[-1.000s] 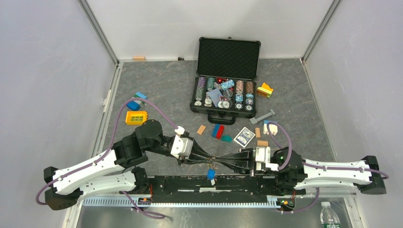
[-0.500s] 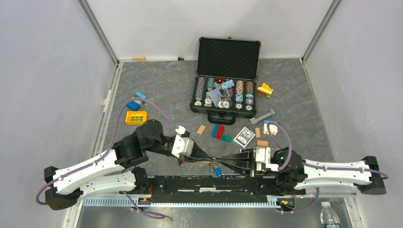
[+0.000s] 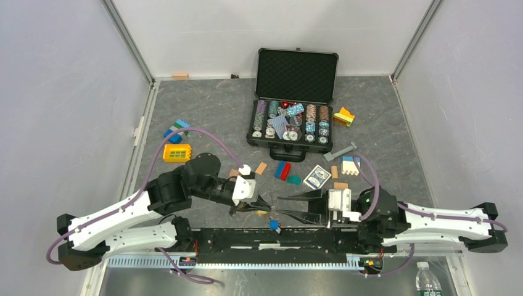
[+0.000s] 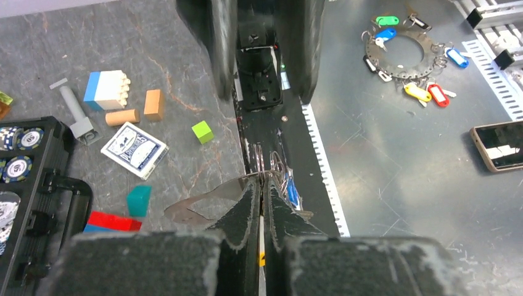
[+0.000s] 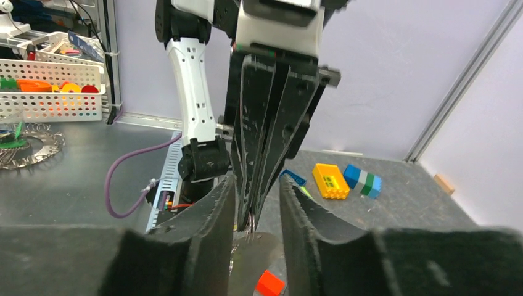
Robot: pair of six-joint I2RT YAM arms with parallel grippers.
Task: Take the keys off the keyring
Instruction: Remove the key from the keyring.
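My left gripper [image 3: 269, 205] is shut on the thin silver keyring [image 4: 259, 161], which pokes out past its fingertips [image 4: 251, 188] above the table's front edge. The keys [image 4: 291, 192] hang from the ring to one side; a blue head cover shows in the left wrist view and the top view [image 3: 273, 226]. A yellow bit shows beyond the shut fingers. My right gripper [image 3: 281, 206] faces the left one and is open. Its fingers [image 5: 213, 213] straddle the left gripper's tips and the keyring [image 5: 251, 225] without touching the ring.
An open poker chip case [image 3: 295, 77] stands at the back. A card box [image 3: 317, 177], red and blue blocks [image 3: 284, 171], a yellow block [image 3: 177, 152] and wooden pieces lie around. The black base rail [image 3: 277, 237] runs just below the grippers.
My right gripper has opened and let go of the keyring. The left gripper has closed, now holding the ring alone; the keys still dangle beneath.
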